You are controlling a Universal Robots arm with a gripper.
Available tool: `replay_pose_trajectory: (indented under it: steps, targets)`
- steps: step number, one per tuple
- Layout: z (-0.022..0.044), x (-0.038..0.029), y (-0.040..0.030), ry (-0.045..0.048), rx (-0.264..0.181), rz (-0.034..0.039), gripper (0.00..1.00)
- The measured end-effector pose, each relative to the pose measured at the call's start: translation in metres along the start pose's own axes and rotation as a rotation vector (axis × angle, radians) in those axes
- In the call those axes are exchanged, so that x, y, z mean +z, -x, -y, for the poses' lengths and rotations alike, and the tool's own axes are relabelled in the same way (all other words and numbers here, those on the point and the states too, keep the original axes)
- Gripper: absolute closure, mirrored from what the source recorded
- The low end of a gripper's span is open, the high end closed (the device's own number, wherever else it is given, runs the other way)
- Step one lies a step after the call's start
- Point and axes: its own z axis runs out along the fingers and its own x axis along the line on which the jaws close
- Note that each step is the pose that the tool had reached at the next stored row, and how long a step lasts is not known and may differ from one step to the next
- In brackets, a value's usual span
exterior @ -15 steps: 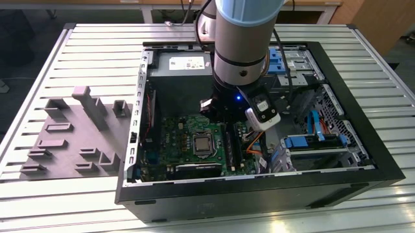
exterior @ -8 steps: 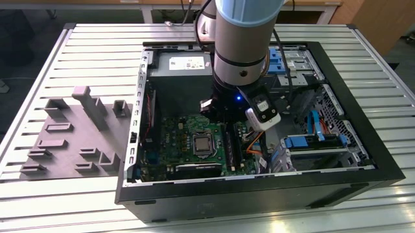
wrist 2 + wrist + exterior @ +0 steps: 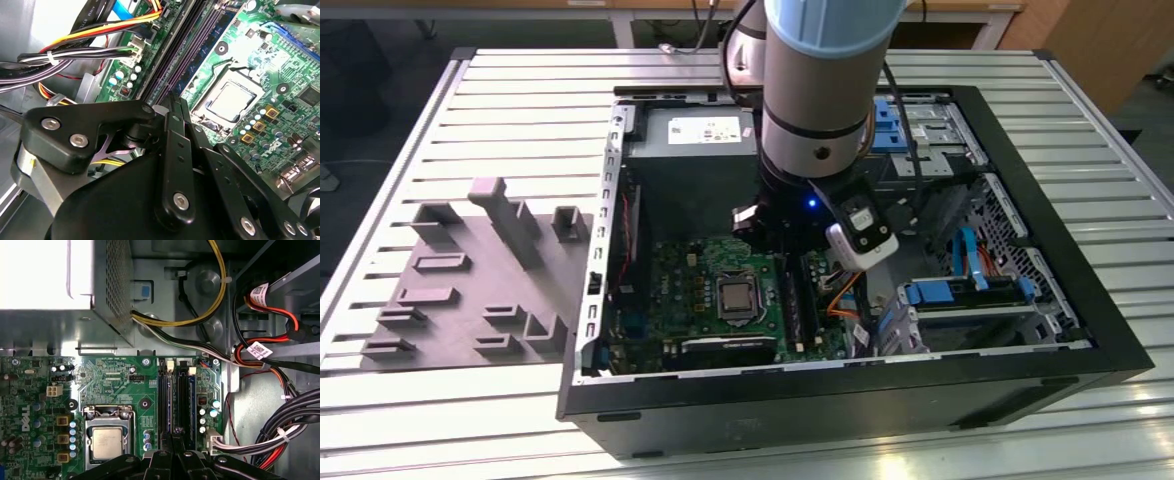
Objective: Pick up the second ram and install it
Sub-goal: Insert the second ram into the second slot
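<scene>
Currently I am holding the gripper (image 3: 176,107) over the memory slots (image 3: 178,395), fingers closed edge-on upon the second ram (image 3: 175,102); judged light, stiff, fragile, best gripped along its long edges.

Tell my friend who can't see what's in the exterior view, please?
A robot arm's gripper reaches down into an open computer case, over the memory slots beside the silver processor. A grey tray sits on the table at the exterior view's left.

The tray (image 3: 467,290) lies on the table (image 3: 414,420), at the exterior view's left of the computer case (image 3: 1041,290).
</scene>
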Motion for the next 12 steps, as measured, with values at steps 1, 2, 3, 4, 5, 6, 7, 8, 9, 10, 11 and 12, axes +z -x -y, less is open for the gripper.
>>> replay_pose_trajectory:
  steps: [1, 2, 3, 4, 5, 6, 7, 8, 9, 10, 11, 12]
  targets:
    - [0.0, 0.0001, 0.0, 0.001, 0.0, 0.0001, 0.89]
    - [-0.0001, 0.0001, 0.0, 0.0013, 0.0, 0.0001, 0.89]
    - [-0.0001, 0.0001, 0.0, 0.0013, 0.0, 0.0001, 0.89]
    - [0.0, 0.0001, 0.0, 0.0014, 0.0, 0.0, 0.89]
    - [0.0, 0.0001, 0.0, 0.0014, 0.0, 0.0, 0.89]
    - [0.0, 0.0003, 0.0, 0.0022, 0.0, 0.0, 0.89]
    - [0.0001, 0.0008, -0.0001, 0.0029, 0.0, 0.0, 0.89]
    - [0.0001, 0.0012, -0.0001, 0.0039, 0.0, -0.0001, 0.89]
    - [0.0001, 0.0015, -0.0001, 0.0054, 0.0, -0.0002, 0.89]
    - [0.0001, 0.0019, -0.0001, 0.0081, 0.0, -0.0002, 0.89]
    - [0.0, 0.0022, -0.0001, 0.0103, 0.0, -0.0001, 0.89]
    - [0.0, 0.0025, -0.0001, 0.0116, 0.001, -0.0002, 0.89]
